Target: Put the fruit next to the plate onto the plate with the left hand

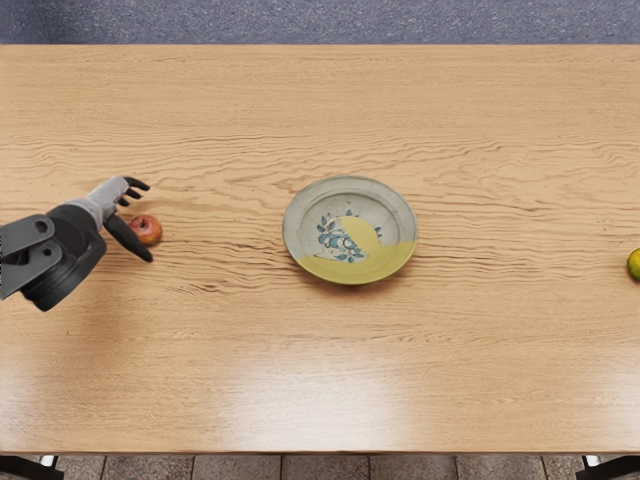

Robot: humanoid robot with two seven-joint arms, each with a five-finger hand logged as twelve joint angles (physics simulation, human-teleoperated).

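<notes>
Left hand [112, 208], fingers spread wide, flanking one red apple [146, 230]; one plate [292, 225] centre; one green fruit [634, 264] far right.

Left fingers [130, 240] overlap red fruit [148, 229]; green fruit [634, 264] cut by right edge.

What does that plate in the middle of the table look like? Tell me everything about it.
The plate is round and shallow and looks like glazed ceramic. It has a grey-green rim, a blue flower pattern in the middle and a yellow patch across its lower right part. It lies flat, right side up, near the middle of the wooden table. Nothing lies on it, and only the table touches it.
</notes>
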